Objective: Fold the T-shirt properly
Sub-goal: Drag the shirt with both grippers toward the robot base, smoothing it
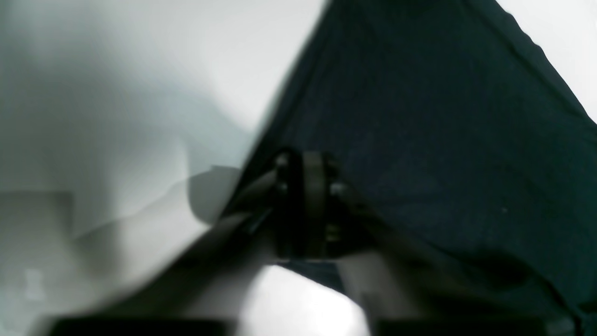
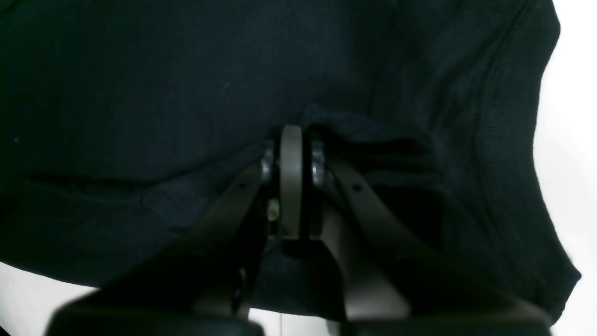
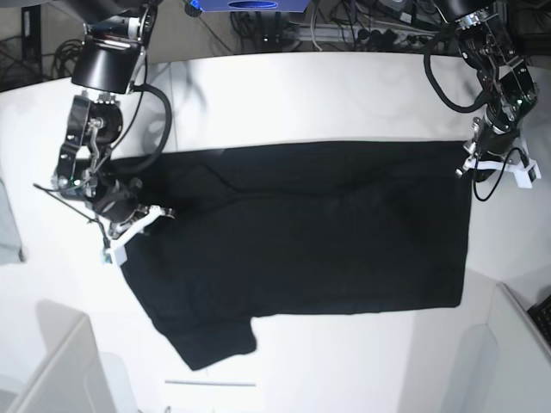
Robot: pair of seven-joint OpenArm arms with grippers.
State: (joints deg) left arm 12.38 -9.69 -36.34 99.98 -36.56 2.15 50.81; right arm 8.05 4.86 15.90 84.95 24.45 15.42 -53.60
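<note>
The black T-shirt (image 3: 301, 232) lies spread flat and plain side up on the white table (image 3: 344, 95), with one sleeve (image 3: 211, 340) sticking out toward the front left. My right gripper (image 3: 153, 215) is at the shirt's left edge. In the right wrist view the right gripper (image 2: 291, 140) is shut, with a pucker of T-shirt (image 2: 140, 70) cloth pinched at its tips. My left gripper (image 3: 469, 163) is at the shirt's back right corner. The left wrist view is blurred; there the left gripper (image 1: 305, 172) sits on the T-shirt (image 1: 443, 116) edge, its jaws narrow but unclear.
Grey bins stand at the front left (image 3: 52, 370) and front right (image 3: 516, 344) corners of the table. Cables and equipment (image 3: 344, 26) run along the back edge. A grey object (image 3: 9, 224) shows at the far left edge.
</note>
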